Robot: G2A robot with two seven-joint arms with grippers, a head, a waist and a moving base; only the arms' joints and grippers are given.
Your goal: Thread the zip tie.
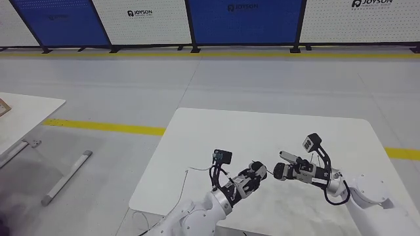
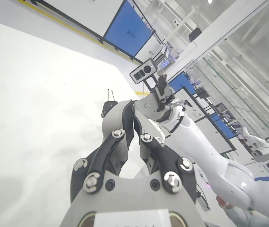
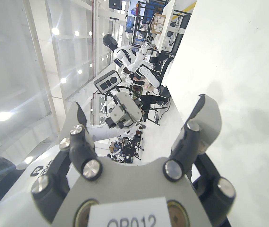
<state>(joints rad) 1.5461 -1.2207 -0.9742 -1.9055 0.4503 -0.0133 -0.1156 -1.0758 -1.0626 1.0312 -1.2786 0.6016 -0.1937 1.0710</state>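
L gripper (image 2: 132, 109), closest to you: its pads (image 2: 127, 121) are pressed together at the tips, w/ a narrow slit lower down and nothing plainly between them. R gripper (image 3: 140, 103): fingers (image 3: 204, 109) spread wide apart, nothing in the gap. From the top view the two face each other tip to tip, near but not touching, above the front-middle of the white table (image 1: 262, 131).

The zip tie: can't place it w/ certainty. What you do get is one thin dark strand (image 2: 110, 93) sticking out toward R just beyond the L fingertips. It may be the tie or part of the R arm behind; too small to tell. If L has the tie, the pinch is so thin the pads hide it.

Step, as I judge it: setup for the threading proper, i.e. one side holds and the other takes the free end. No closed loop visible, so approx. early.

Next move calls for:
- Confirm which end L holds and that the tail points toward R.
- Bring R in square to the tail and close near its tip.
- Line it up w/ the head slot.
- Small slot, floppy tail, so go slow and keep L's grip firm.

Farther off: floor (image 1: 197, 78) w/ a yellow line (image 1: 105, 126), then blue and white panels (image 1: 243, 6).
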